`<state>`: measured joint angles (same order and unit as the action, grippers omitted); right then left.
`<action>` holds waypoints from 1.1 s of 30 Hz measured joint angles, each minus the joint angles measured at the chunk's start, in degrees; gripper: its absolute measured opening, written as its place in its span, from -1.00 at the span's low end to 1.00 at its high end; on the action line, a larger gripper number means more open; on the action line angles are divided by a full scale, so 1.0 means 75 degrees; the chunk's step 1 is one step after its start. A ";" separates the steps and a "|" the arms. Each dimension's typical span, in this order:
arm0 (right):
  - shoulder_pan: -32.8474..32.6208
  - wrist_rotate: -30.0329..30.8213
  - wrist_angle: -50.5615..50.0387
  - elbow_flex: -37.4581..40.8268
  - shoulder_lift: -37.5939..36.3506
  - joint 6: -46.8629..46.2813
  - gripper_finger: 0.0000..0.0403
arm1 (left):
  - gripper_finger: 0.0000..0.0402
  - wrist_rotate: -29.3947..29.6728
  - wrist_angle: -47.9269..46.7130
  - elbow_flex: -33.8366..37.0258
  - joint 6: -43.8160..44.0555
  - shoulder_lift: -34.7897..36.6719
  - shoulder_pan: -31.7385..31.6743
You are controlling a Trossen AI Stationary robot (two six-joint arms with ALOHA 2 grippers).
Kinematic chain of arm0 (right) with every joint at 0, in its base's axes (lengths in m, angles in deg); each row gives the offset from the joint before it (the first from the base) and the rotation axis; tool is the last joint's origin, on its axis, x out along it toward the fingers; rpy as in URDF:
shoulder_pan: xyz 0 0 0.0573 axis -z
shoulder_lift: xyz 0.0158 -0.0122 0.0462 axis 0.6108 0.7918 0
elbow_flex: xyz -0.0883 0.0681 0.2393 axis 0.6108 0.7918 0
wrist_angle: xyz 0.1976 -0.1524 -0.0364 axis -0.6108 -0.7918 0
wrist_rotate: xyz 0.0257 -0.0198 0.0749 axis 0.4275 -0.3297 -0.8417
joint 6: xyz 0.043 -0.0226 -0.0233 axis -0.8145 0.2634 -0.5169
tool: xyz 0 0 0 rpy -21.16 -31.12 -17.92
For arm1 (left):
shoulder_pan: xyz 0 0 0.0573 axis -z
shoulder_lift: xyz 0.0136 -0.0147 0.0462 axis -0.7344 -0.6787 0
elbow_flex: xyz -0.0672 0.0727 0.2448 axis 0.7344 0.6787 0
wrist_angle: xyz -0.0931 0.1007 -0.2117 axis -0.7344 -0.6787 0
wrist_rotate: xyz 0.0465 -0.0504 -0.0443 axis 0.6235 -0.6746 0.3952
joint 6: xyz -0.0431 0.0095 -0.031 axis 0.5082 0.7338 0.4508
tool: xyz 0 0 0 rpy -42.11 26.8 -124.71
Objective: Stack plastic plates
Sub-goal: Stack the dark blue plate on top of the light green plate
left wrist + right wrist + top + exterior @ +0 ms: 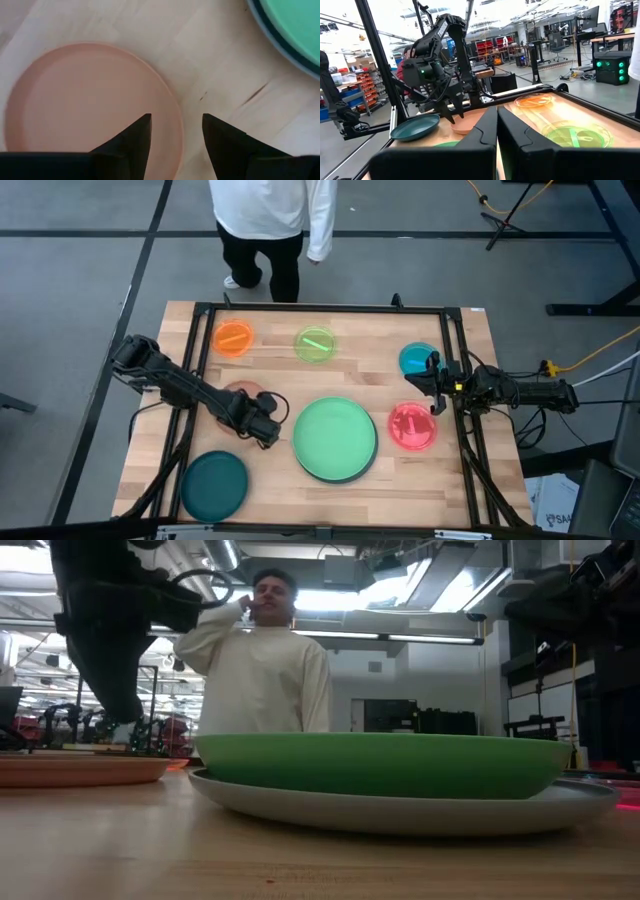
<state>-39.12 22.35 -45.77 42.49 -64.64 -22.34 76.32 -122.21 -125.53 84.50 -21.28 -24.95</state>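
The left gripper [268, 430] hangs just over the brown plate [85, 105], near the middle of the desk [440, 470]. Its two fingers [132, 140] are spread apart and hold nothing. They point down at the edge of the brown plate, on the side nearest the green plate [335, 436]. From above, the arm hides most of the brown plate.

The green plate sits just beside the left gripper, in the middle of the desk. It rests inside the grey plate [400, 810], which is a bit wider and shows as a rim along its front and right side. The teal plate [213, 485] lies alone near the front left corner.

The right gripper [432, 383] waits by the right edge of the desk, up in the air. Its fingers [482, 135] are closed together with nothing between them. The blue plate [416, 359] lies just under and beside it. The pink-red plate [412, 426] lies close by, toward the front, between the green plate and the right edge.

The orange plate [233, 338] and the lime plate [315, 344] lie side by side along the far edge, well apart from both grippers.

A person [268, 220] in a white top and dark trousers stands behind the desk, with one hand [245, 606] raised.
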 joint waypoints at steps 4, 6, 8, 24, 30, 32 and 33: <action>0.0000 0.0000 -0.0006 0.0000 0.0000 0.0000 -0.97 | -0.15 -0.0121 0.0394 0.0275 -0.0003 -0.0001 0.0000; 0.0000 0.0000 -0.0003 0.0000 0.0000 0.0000 -0.97 | -0.15 -0.0126 0.0469 0.0345 0.0003 -0.0001 0.0000; 0.0000 0.0001 -0.0004 0.0000 0.0000 0.0000 -0.97 | -0.15 -0.0157 0.0494 0.0364 0.0012 -0.0001 0.0000; 0.0000 0.0003 -0.0008 0.0000 0.0001 0.0000 -0.97 | -0.15 -0.0056 0.0934 0.0957 0.0435 -0.0111 0.0522; 0.0000 0.0003 -0.0009 0.0000 0.0001 0.0000 -0.97 | -0.15 -0.0037 0.1351 0.1323 0.0466 -0.0111 0.0621; 0.0000 0.0003 -0.0003 0.0000 0.0001 0.0000 -0.97 | -0.15 -0.0021 0.1363 0.1415 0.0463 -0.0111 0.0621; 0.0000 0.0003 -0.0003 0.0000 0.0002 0.0000 -0.97 | -0.15 -0.0024 0.1406 0.1460 0.0459 -0.0111 0.0621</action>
<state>-39.12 22.38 -45.79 42.49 -64.62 -22.34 76.14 -111.67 -114.59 87.94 -22.12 -20.30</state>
